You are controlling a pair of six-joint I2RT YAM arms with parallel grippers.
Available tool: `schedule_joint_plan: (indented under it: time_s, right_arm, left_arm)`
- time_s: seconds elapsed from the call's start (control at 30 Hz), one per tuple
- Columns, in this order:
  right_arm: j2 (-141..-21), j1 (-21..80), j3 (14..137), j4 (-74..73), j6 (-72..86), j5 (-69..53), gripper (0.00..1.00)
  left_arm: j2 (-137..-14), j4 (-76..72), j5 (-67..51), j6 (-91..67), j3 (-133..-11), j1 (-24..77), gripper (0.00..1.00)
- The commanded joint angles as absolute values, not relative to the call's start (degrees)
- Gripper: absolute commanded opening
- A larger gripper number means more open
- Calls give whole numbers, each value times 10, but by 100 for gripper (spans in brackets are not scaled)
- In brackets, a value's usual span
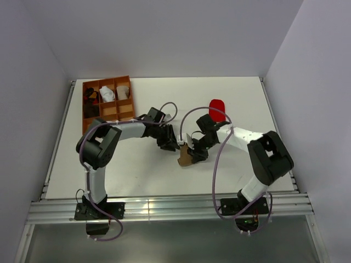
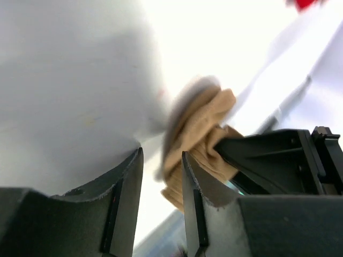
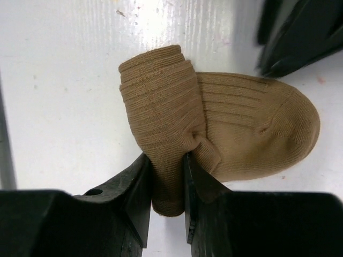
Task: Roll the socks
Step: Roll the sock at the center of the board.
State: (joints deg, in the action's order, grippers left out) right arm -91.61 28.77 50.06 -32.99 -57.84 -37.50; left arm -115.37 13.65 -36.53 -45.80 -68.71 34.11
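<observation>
A tan sock [image 1: 185,156] lies mid-table, its cuff end loosely folded and bunched and the toe end still flat [image 3: 257,128]. My right gripper [image 3: 166,160] is shut on the folded part and shows in the top view [image 1: 194,149] at the sock's right. My left gripper [image 2: 162,156] is open and empty, with the sock [image 2: 201,128] just beyond its right fingertip. In the top view my left gripper [image 1: 171,143] is close to the sock's upper left. A red sock [image 1: 217,108] lies behind the right arm.
A brown divided tray [image 1: 84,107] stands at the back left, with a white sock [image 1: 107,94] and a dark one [image 1: 90,96] in its compartments. Both arms meet over the table's middle. The left gripper's fingers [image 3: 300,37] show at the right wrist view's top right.
</observation>
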Motion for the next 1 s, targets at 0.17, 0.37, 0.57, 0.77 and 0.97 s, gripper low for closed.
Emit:
schedule_joint_plan:
  time_s: [0.17,0.37,0.57,0.77,0.97]
  right_arm:
    - [-1070,249,599,-557,-581,-408,21]
    - [-1195,234,720,-670,-574,-417,22]
    - [-1264,219,805,-723,-548,-413,22]
    - [-1298,209,833,-745,-545,-410,23]
    - [-1312,202,838,-740,-527,-405,24]
  left_arm:
    - [-979,-89,-158,-520,-501,329,38]
    - [-881,-187,-24,-441,-423,379,44]
    - [-888,-228,-3,-270,-436,484,53]
    - [-952,-193,-86,-195,-492,516,55]
    - [-990,-171,-165,-175,-511,522,56]
